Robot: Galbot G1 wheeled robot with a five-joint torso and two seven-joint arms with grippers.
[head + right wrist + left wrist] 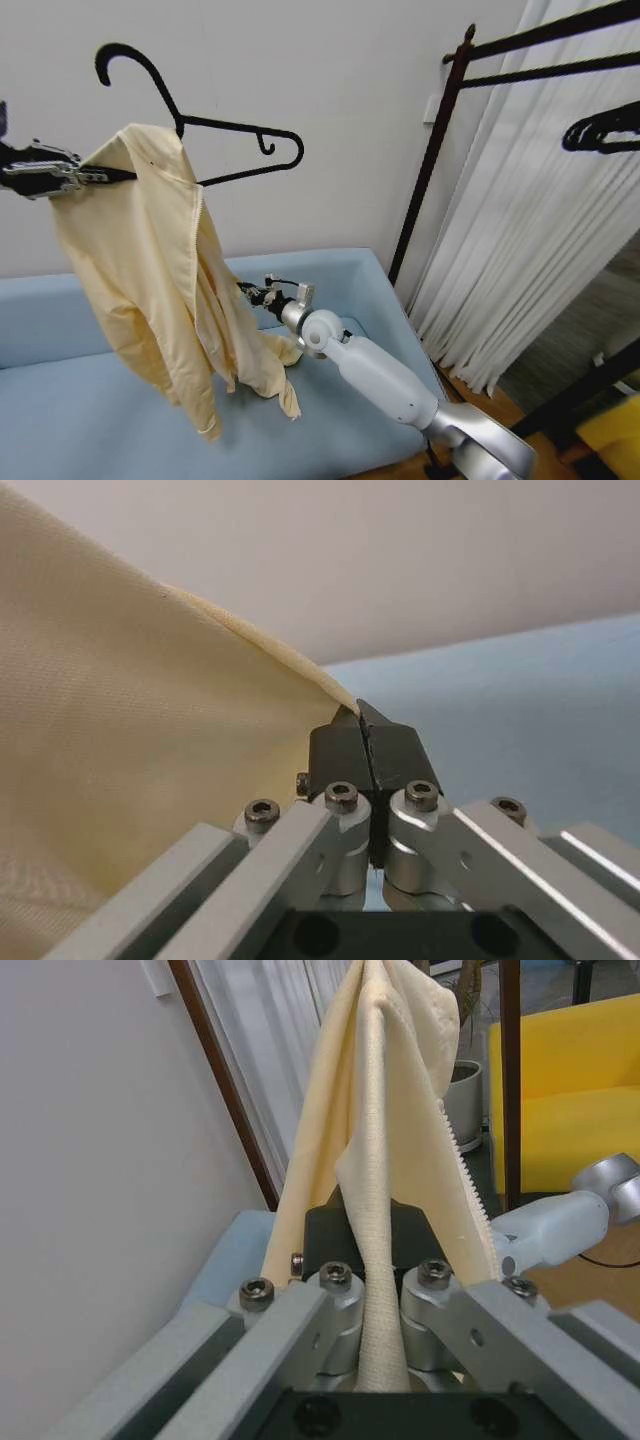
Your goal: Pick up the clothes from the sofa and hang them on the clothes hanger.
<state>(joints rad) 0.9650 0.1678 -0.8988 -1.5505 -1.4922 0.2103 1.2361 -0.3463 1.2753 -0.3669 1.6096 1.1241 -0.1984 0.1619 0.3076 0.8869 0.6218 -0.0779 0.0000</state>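
Note:
A pale yellow jacket [160, 270] hangs from one arm of a black hanger [240, 150], held up in the air above the light blue sofa [60, 400]. My left gripper [118, 175] is at the left edge of the head view, shut on the jacket's shoulder where it covers the hanger's end. In the left wrist view the fabric [390, 1140] runs between the closed fingers [340, 1235]. My right gripper [245, 290] reaches in from the lower right and is shut on the jacket's edge [200, 780] at mid height, fingertips [345, 745] pressed together. The hanger's other arm is bare.
A dark clothes rack [430, 150] stands at the right of the sofa, with another black hanger [600, 130] on its rail. White curtains [540, 250] hang behind it. A yellow armchair [570, 1090] stands farther off. A plain wall is behind the sofa.

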